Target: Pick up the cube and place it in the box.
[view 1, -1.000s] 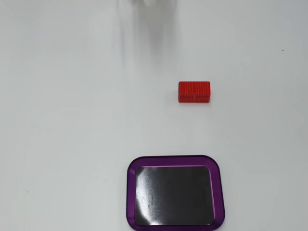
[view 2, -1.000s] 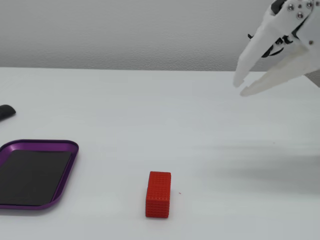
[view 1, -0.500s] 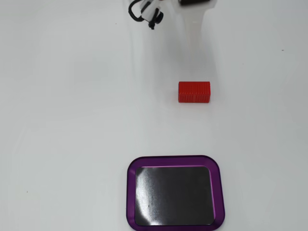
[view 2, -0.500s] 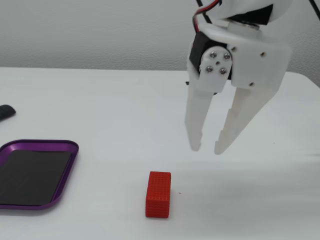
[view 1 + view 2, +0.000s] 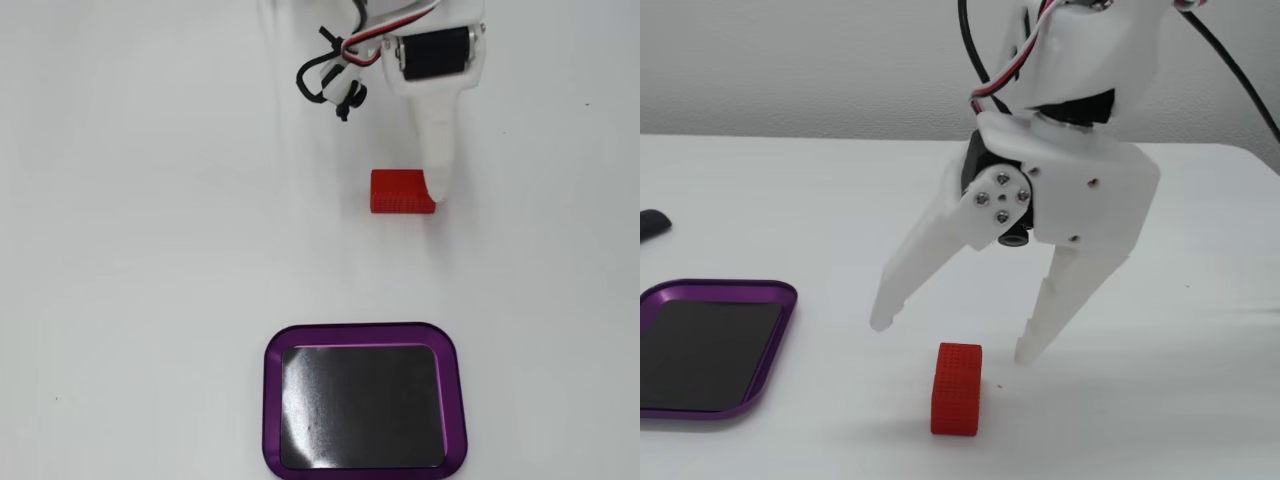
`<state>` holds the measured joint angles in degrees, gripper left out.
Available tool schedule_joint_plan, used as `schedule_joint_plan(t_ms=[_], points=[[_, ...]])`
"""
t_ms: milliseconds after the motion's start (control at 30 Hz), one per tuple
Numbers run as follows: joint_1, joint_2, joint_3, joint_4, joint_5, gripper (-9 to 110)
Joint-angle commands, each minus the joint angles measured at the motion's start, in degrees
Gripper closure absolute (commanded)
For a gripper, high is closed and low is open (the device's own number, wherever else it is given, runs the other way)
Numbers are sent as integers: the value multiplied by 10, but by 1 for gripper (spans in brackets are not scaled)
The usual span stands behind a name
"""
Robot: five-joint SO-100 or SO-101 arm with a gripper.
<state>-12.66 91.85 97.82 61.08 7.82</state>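
Looking down in a fixed view, you see the cube lying on the white table, well above the box in the picture and slightly to its right. One white finger of your gripper reaches down from the top edge and its tip meets the cube's right end; the other finger is not visible from here. The box sits at the bottom edge, its dark floor bare inside the purple rim.

In the other fixed view, taken low from the side, your gripper hangs above the cube with its fingers spread wide apart, holding nothing. The cube rests on the table between and below the two tips, nearer the right one. The box lies at the left edge, well apart from the cube.
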Motion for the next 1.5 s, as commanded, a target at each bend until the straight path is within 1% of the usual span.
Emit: schedule_joint_plan(t_ms=[0, 233, 467, 633, 700, 867, 1033, 1100, 1167, 1267, 1467], points=[[4, -2, -13, -9, 15, 70], [5, -39, -3, -31, 14, 70], [5, -66, 104, -136, 13, 70], [5, -68, 111, -150, 12, 71], [5, -69, 111, -150, 4, 76], [5, -69, 110, -150, -15, 102], [4, -61, 110, -145, -17, 102], [4, -56, 107, -143, -37, 102], [4, -34, 95, -141, -69, 102], [5, 32, 86, -104, -101, 102], [46, 242, 62, -59, -138, 102]])
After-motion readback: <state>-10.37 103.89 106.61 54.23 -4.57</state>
